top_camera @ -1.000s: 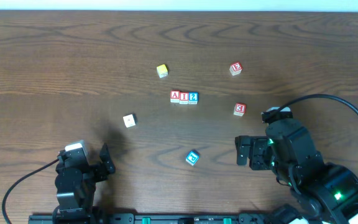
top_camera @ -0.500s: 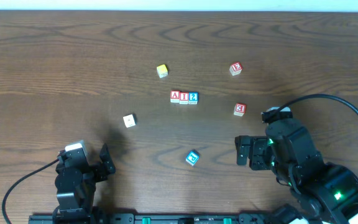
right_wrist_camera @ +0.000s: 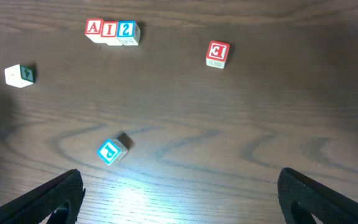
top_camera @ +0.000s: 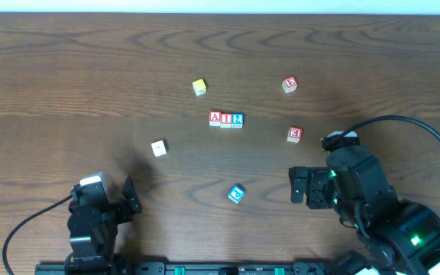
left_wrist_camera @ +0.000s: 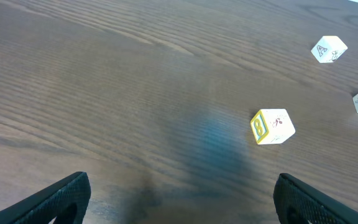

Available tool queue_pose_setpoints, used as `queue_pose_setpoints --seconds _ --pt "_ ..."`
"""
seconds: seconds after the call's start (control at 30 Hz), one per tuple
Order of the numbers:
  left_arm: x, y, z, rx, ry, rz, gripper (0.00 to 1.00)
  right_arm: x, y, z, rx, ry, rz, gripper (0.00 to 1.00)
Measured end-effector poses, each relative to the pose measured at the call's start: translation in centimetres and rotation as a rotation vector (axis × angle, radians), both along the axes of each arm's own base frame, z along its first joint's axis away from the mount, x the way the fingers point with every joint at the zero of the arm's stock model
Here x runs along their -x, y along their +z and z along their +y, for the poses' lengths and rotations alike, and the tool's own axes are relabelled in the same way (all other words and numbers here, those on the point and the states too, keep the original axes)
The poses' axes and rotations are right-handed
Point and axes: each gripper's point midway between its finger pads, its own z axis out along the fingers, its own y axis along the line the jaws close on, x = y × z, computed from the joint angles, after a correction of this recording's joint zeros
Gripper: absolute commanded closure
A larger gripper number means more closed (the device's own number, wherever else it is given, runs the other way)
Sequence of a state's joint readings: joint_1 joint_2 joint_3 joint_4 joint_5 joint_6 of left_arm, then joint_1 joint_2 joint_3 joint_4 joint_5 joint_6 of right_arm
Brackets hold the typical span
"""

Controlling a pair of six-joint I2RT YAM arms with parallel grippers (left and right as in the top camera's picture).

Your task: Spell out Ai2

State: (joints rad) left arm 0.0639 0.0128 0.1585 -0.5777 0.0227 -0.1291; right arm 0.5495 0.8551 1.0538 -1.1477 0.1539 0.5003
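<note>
Three blocks stand touching in a row at mid-table: a red A [top_camera: 215, 118], a red I [top_camera: 226, 118] and a blue 2 [top_camera: 237, 119]. The right wrist view shows them at its top left: A [right_wrist_camera: 94, 28], I [right_wrist_camera: 109, 29], 2 [right_wrist_camera: 127, 30]. My left gripper [top_camera: 131, 196] is open and empty near the front left edge, far from the row; its wide-apart jaws [left_wrist_camera: 182, 186] hang over bare wood. My right gripper [top_camera: 295, 186] is open and empty at the front right; its jaws [right_wrist_camera: 180, 180] are also over bare wood.
Loose blocks lie around the row: a yellow one [top_camera: 198, 86] and a red one [top_camera: 289, 83] behind it, a red 3 [top_camera: 295, 134] [right_wrist_camera: 217, 53] to the right, a white one [top_camera: 158, 147] [left_wrist_camera: 272, 126] to the left, and a blue one [top_camera: 237, 193] [right_wrist_camera: 109, 151] in front.
</note>
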Motion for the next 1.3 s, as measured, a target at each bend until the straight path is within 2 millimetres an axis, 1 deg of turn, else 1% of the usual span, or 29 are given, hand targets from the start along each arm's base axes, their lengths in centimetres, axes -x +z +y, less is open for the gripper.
queue_pose_setpoints --seconds 0.13,0.2,0.3,0.33,0.4,0.47,0.57,0.7,0.83,0.9,1.03,1.2,1.3 --pt "0.0 0.0 0.0 0.0 0.0 0.0 0.05 -0.4 0.3 -0.5 0.048 0.021 -0.033 0.01" --pt "0.0 0.0 0.0 0.0 0.0 0.0 0.05 -1.6 1.3 -1.0 0.046 0.013 -0.106 0.01" --pt "0.0 0.0 0.0 -0.001 0.0 -0.001 0.05 -3.1 2.7 -2.7 0.038 -0.037 -0.221 0.01" --pt "0.0 0.0 0.0 0.0 0.0 -0.001 0.05 -3.3 2.8 -3.5 0.04 -0.052 -0.259 0.01" --pt "0.0 0.0 0.0 0.0 0.0 0.0 0.05 -3.6 2.5 -4.5 0.04 -0.059 -0.321 0.01" --pt "0.0 0.0 0.0 -0.001 0.0 -0.001 0.05 -3.3 1.0 -5.7 0.055 -0.065 -0.366 0.01" --pt "0.0 0.0 0.0 0.0 -0.001 -0.001 0.05 -2.9 -1.5 -6.5 0.067 -0.065 -0.407 0.01" --pt "0.0 0.0 0.0 -0.003 -0.001 -0.002 0.05 -1.9 -4.9 -6.9 0.073 -0.055 -0.432 0.01" --pt "0.0 0.0 0.0 -0.003 -0.002 -0.002 0.05 -1.0 -7.6 -6.8 0.07 -0.045 -0.447 0.01" --pt "0.0 0.0 0.0 -0.003 -0.002 -0.002 0.05 -0.8 -8.7 -6.7 0.063 -0.035 -0.459 0.01" --pt "0.0 0.0 0.0 -0.003 -0.002 -0.002 0.05 -0.2 -10.3 -6.5 0.054 -0.024 -0.456 0.01" --pt "0.0 0.0 0.0 -0.003 -0.002 -0.002 0.05 0.8 -12.9 -6.4 0.057 -0.013 -0.388 0.01" --pt "0.0 0.0 0.0 -0.003 -0.002 -0.002 0.05 1.3 -13.9 -6.5 0.061 -0.008 -0.35 0.01"
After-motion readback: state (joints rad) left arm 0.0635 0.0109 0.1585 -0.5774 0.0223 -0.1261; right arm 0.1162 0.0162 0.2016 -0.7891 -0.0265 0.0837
